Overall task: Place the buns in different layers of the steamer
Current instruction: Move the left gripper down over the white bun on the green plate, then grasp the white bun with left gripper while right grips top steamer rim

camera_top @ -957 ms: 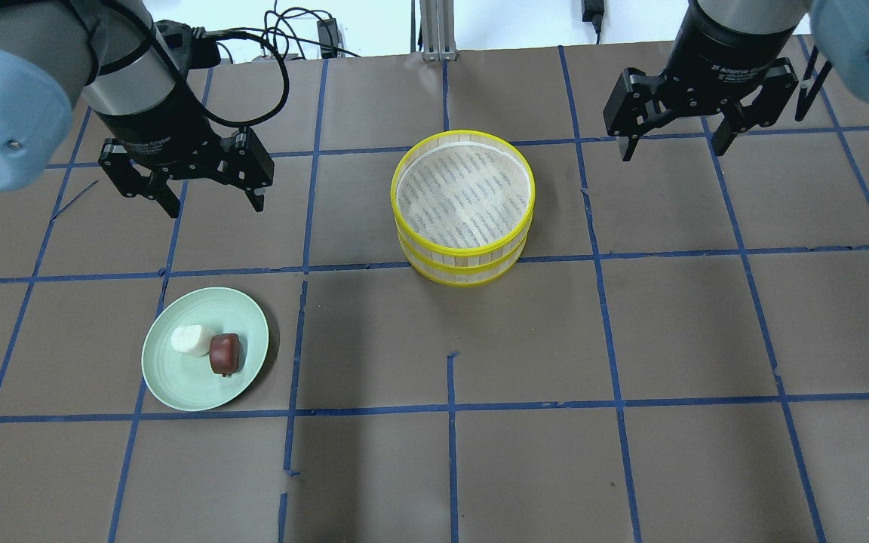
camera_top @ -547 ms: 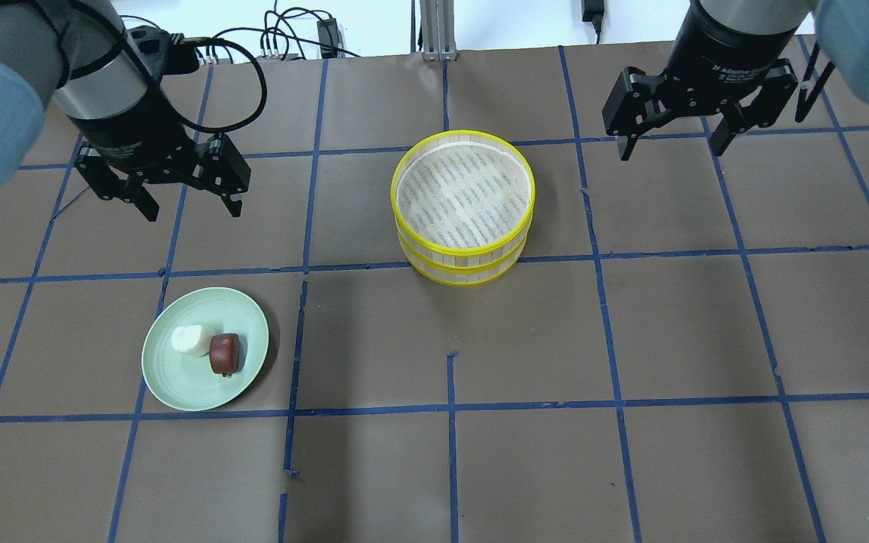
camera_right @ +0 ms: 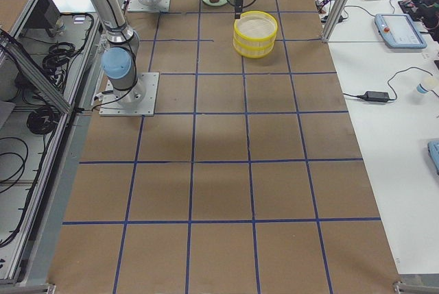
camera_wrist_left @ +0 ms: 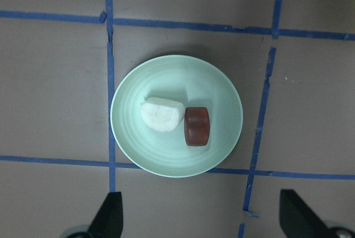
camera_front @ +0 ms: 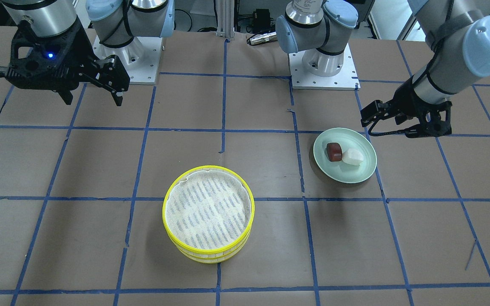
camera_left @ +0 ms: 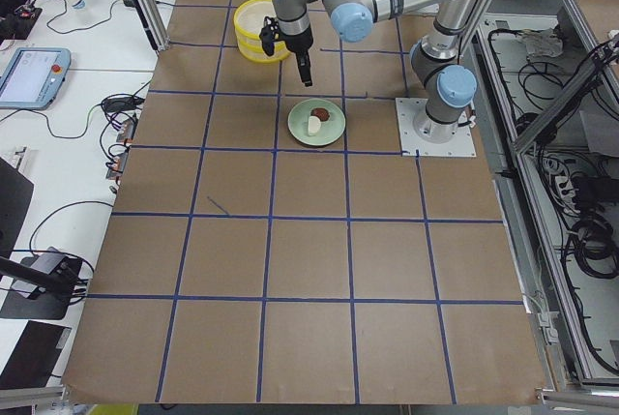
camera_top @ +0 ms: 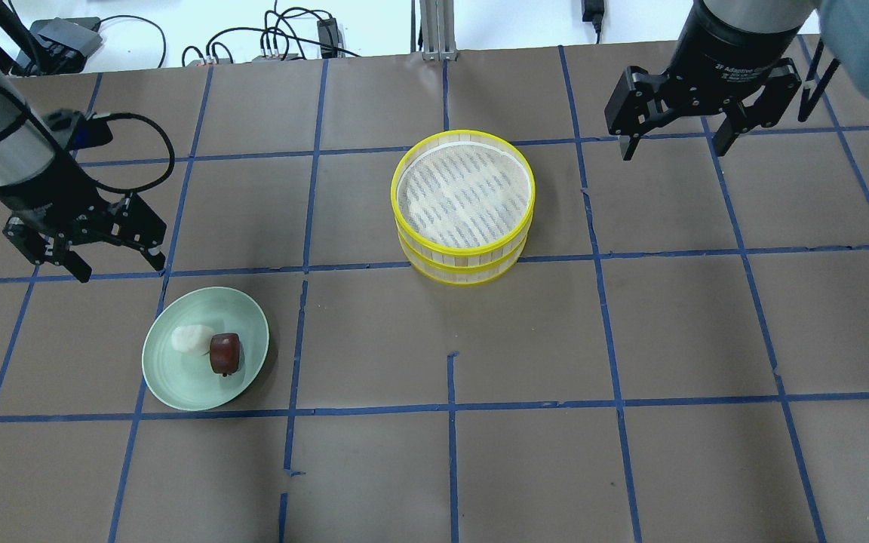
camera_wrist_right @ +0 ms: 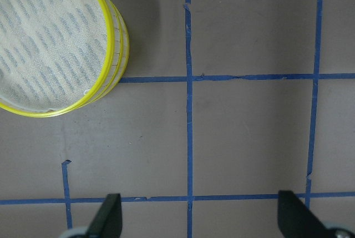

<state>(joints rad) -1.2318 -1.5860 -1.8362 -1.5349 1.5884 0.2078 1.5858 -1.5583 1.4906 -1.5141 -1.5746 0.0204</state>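
Nothing's done yet: white bun point(camera_top: 191, 338) and brown bun point(camera_top: 224, 353) sit on the plate point(camera_top: 170, 381), left hand point(camera_top: 120, 269) gaping empty just beside it, right hand point(camera_top: 672, 151) equally wide and the stacked, empty steamer layers point(camera_top: 462, 260) well away.

The two yellow-rimmed steamer layers point(camera_top: 465, 264) stand stacked upright mid-table, nearer the far edge, with the top one's whitish mesh floor showing. The white bun point(camera_top: 191, 338) and the brown bun point(camera_top: 224, 354) lie touching, side by side, on a plate point(camera_top: 178, 381) toward the left edge.
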